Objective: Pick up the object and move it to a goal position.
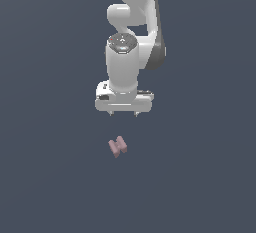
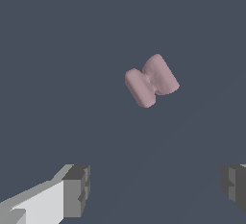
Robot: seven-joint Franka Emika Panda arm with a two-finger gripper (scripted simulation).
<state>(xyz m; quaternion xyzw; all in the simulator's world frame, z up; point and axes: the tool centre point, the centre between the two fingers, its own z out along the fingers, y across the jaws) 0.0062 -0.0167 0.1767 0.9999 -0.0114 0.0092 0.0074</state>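
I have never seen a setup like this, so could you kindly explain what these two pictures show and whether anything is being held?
This is a computer simulation, not a real room. The white machine is a robot arm, and the flat part at its end is its hand, with two short fingers spread apart. The exterior view looks at the arm from outside; the wrist view looks out from a camera on the arm's wrist, past those fingers. The small pink notched piece lies on the plain dark surface, apart from the hand. Nothing is held yet.

A plain, dark slate-blue surface point(image 1: 50, 177) fills the whole scene, uniform and unmarked.
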